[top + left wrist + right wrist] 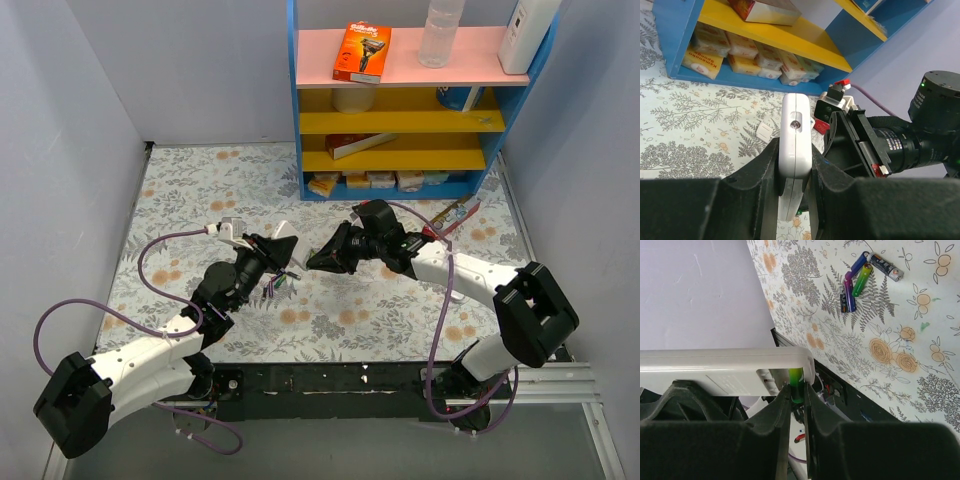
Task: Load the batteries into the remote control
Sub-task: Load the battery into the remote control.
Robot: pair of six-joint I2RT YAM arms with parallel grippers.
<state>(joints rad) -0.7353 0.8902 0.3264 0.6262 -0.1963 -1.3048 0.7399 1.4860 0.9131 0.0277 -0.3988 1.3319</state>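
My left gripper [278, 250] [796, 167] is shut on the remote control [796, 132], a slim white body held on edge above the mat; in the top view its white body shows on both sides of the fingertips. My right gripper [318, 260] [796, 392] is shut on one green battery [796, 380], whose end sits in the open compartment in the remote's back [725, 371]. Several loose batteries [856, 282], purple-blue and green, lie together on the mat, below the left gripper in the top view [277, 285]. The two grippers meet nose to nose.
A blue shelf unit [400, 180] with yellow and pink boards stands at the back, holding packets, a razor box [361, 51] and a bottle [440, 35]. A red and white carton [455, 216] lies before it. A small white cover piece [764, 131] lies on the floral mat.
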